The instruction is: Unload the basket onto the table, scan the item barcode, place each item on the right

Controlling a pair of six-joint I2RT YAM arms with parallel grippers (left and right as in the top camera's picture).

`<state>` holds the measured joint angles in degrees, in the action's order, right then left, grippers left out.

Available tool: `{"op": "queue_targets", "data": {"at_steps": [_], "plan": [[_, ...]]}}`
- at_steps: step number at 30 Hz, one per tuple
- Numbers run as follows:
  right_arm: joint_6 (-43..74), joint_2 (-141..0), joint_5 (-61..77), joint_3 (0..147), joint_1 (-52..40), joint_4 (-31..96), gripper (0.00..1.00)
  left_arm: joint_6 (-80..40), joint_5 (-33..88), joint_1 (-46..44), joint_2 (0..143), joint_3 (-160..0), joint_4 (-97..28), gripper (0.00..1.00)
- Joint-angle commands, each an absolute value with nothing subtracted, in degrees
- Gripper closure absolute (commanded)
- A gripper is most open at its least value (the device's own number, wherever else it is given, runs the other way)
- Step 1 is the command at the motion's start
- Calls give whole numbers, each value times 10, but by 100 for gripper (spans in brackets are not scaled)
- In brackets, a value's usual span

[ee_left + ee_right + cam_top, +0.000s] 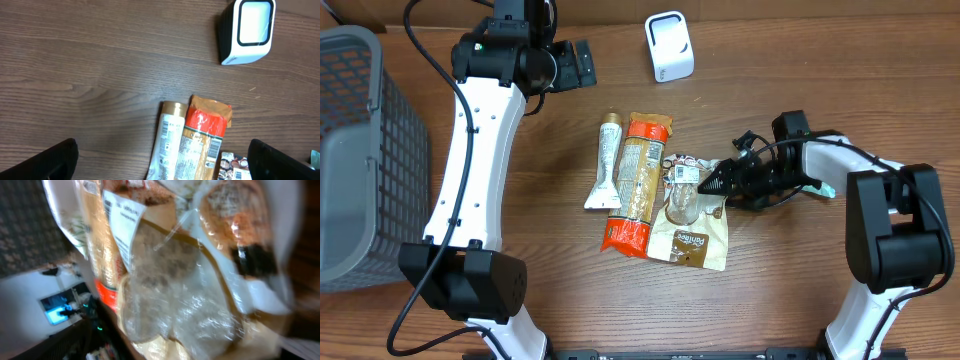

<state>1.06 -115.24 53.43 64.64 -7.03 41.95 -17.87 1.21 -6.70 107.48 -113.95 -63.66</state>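
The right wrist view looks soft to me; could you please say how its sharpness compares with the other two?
Right wrist: blurred throughout, with glare on the clear snack bag. Left wrist: sharp, with the table grain and white scanner crisp. Overhead: sharp and evenly lit, soft shadows only.

The white scanner (668,46) stands upright at the far side of the table, its pale window framed in black, well apart from the goods. The goods lie flat in one group at the middle. A slim white tube (607,160) with a gold cap is the leftmost, its cap pointing away. Touching it lies a long orange and red packet (638,185), printed face up, with a barcode near its far end. On the right a clear cookie bag (692,225) with a cream and brown label partly overlaps this packet, and the bag's far end is printed red and white
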Motion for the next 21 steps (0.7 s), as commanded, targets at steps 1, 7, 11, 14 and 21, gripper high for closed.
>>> {"op": "queue_targets", "data": {"at_steps": [1, 7, 11, 14, 21], "plan": [[149, -1149, 541, 598, -100, 311, 22, -178, 11, -68, 1075, -1145, -637, 0], [273, -1150, 507, 585, -167, 158, 36, -178, 11, -68, 1075, -1145, -637, 1], [288, -1150, 469, 585, -197, 120, 44, -178, 11, -68, 1075, -1145, -637, 0], [287, -1150, 470, 585, -202, 107, 45, -178, 11, -68, 1075, -1145, -637, 0], [280, -1150, 488, 586, -200, 101, 66, -178, 11, -68, 1075, -1145, -637, 0]]}}
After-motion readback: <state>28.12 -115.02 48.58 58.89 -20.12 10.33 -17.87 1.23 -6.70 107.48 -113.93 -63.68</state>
